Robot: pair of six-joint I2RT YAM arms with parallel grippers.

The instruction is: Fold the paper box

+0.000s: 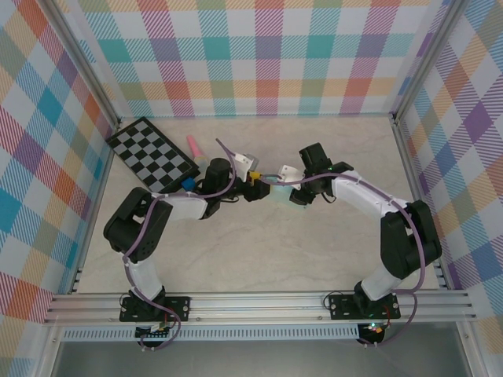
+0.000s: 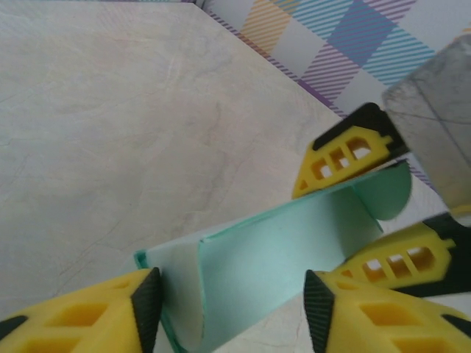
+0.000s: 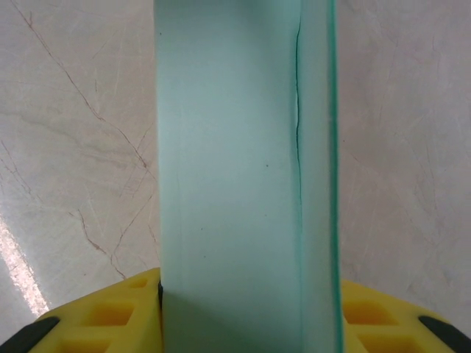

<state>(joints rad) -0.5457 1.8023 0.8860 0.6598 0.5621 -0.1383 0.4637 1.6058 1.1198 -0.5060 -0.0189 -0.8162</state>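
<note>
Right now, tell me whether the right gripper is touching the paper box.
Touching. In the right wrist view, the paper box fills the right gripper, pressed against both jaws with no gap.

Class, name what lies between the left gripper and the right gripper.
The paper box: one end sits between the left gripper's open fingers, the other is pinched by the right gripper, as the left wrist view shows.
</note>
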